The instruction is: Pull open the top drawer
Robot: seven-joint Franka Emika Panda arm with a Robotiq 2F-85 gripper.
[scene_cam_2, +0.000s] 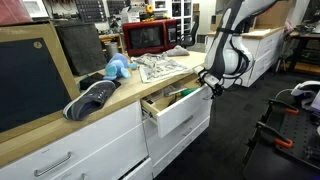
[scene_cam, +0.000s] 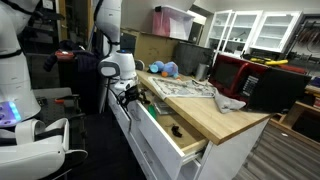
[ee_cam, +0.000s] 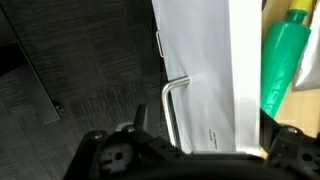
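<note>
Your shallow white-fronted top drawer [scene_cam: 180, 137] stands pulled out below the pale wooden worktop's [scene_cam: 220, 118] front edge. Your fingers [ee_cam: 118, 156] sit by its metal handle [ee_cam: 170, 108], wide open.

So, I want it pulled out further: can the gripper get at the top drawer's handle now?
Probably yes: the gripper hangs right by the top drawer front, and the wrist view shows its handle unobstructed just ahead.
</note>
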